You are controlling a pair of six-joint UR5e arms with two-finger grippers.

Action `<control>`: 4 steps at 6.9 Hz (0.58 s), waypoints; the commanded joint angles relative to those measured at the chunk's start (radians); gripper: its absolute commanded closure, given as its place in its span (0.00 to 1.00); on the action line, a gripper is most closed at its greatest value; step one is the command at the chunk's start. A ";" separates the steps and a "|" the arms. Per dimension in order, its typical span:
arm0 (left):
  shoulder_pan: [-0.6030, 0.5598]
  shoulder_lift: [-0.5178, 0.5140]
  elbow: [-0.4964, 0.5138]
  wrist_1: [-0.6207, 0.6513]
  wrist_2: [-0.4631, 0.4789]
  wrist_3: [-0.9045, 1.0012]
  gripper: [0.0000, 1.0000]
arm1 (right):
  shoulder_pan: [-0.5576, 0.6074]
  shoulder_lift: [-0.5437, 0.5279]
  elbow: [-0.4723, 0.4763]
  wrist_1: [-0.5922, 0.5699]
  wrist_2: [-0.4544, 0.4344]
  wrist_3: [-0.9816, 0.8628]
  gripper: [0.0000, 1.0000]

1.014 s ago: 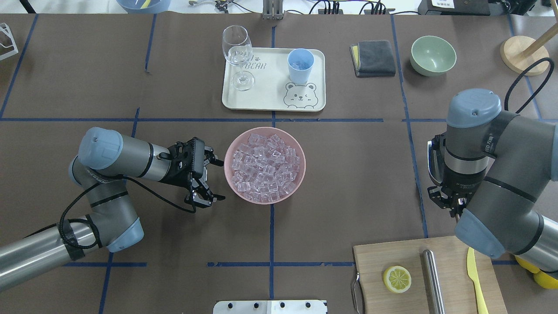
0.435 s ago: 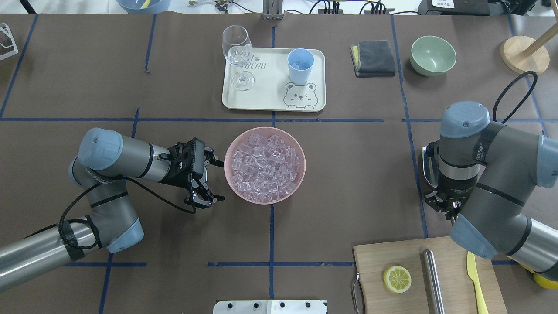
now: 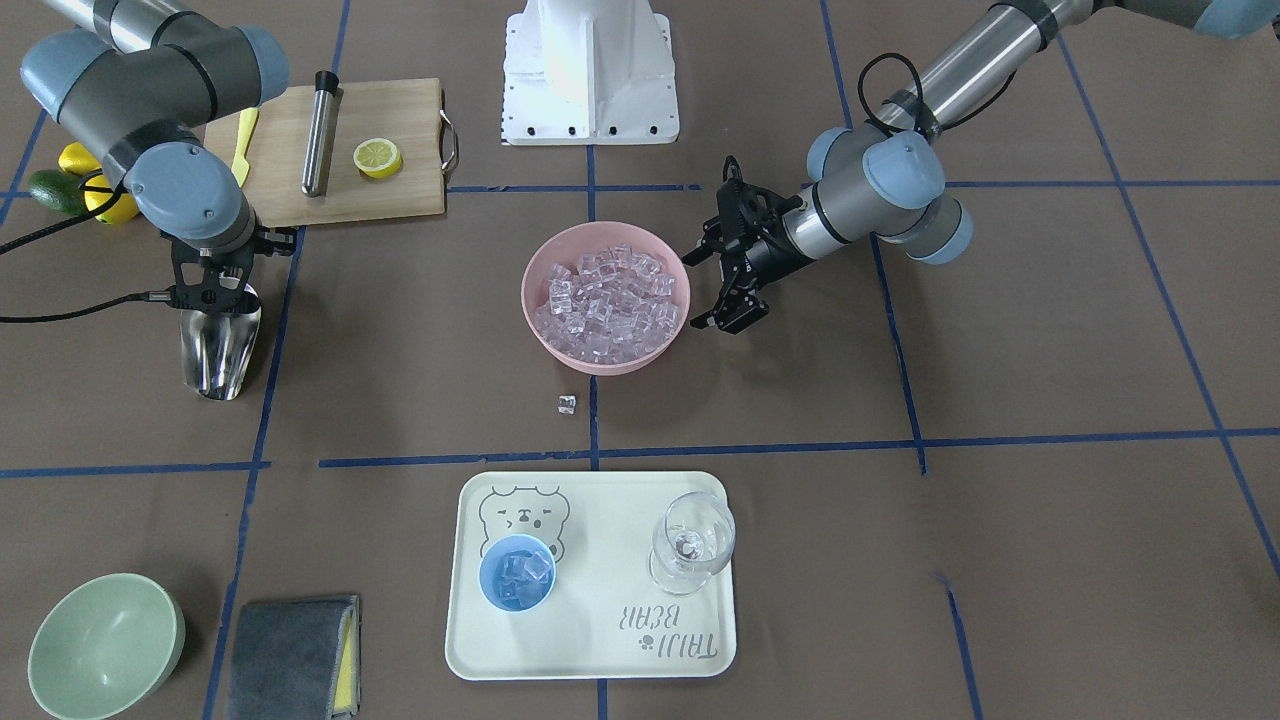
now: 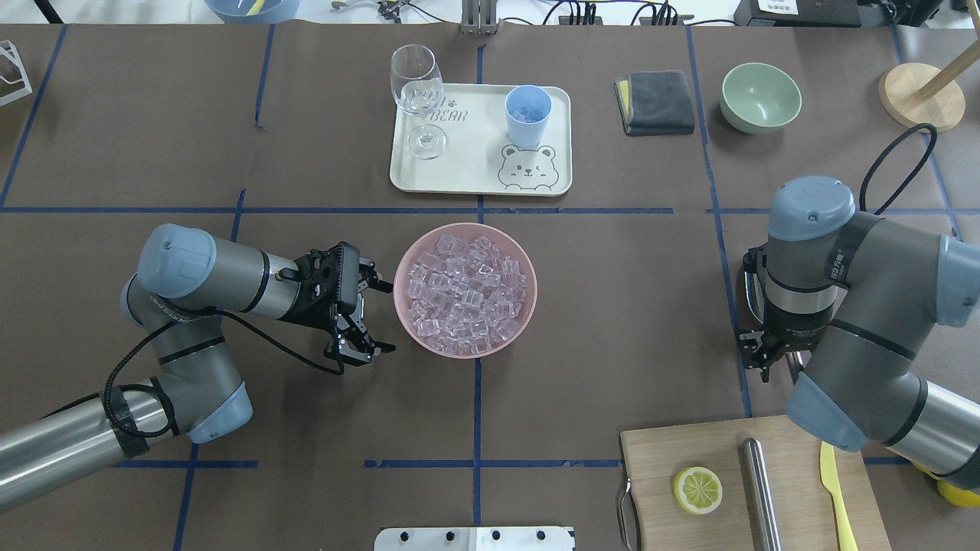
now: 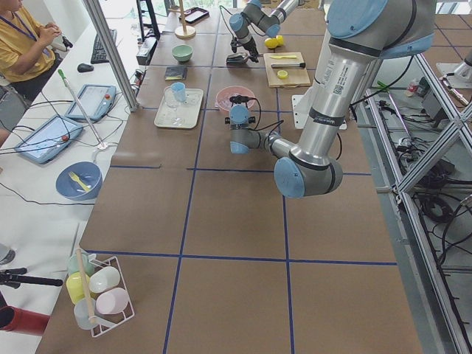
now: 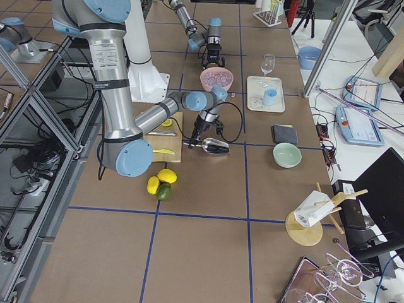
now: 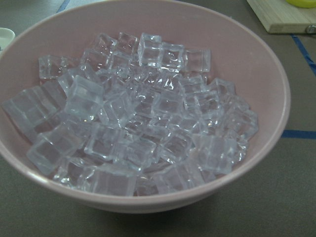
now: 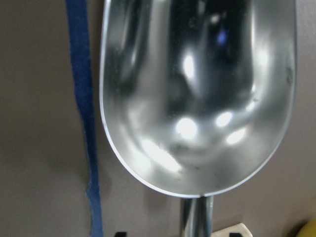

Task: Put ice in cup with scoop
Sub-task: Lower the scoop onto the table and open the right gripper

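The task looked largely done, though whether more ice was wanted could not be judged. The cream tray sat on the far side of the table from the robot, with the cup upright on it beside a clear stemmed glass.

The pink bowl stood at mid-table, heaped with ice. The left gripper hovered just beside the bowl's rim, its jaws wide apart and holding nothing.

The right gripper was low over the table, well apart from the bowl, at the handle end of the scoop. Whether its jaws were clamped on the handle or loose around it could not be told.

The scoop lay on the brown table cover beside a blue tape line. Its polished trough faced up, bright with reflections and empty. The small light-blue cup held several clear cubes.

One stray cube lay on the table between bowl and tray. It would need picking up if tidiness mattered.
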 commanded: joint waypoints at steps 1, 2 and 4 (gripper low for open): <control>-0.002 0.000 -0.001 0.000 0.000 -0.002 0.00 | 0.091 0.037 0.007 0.052 -0.031 -0.012 0.00; -0.005 0.000 -0.003 0.000 0.000 -0.002 0.00 | 0.143 0.054 0.007 0.056 -0.047 -0.038 0.00; -0.012 0.012 -0.010 -0.002 0.000 -0.003 0.00 | 0.293 0.067 0.004 0.056 -0.087 -0.265 0.00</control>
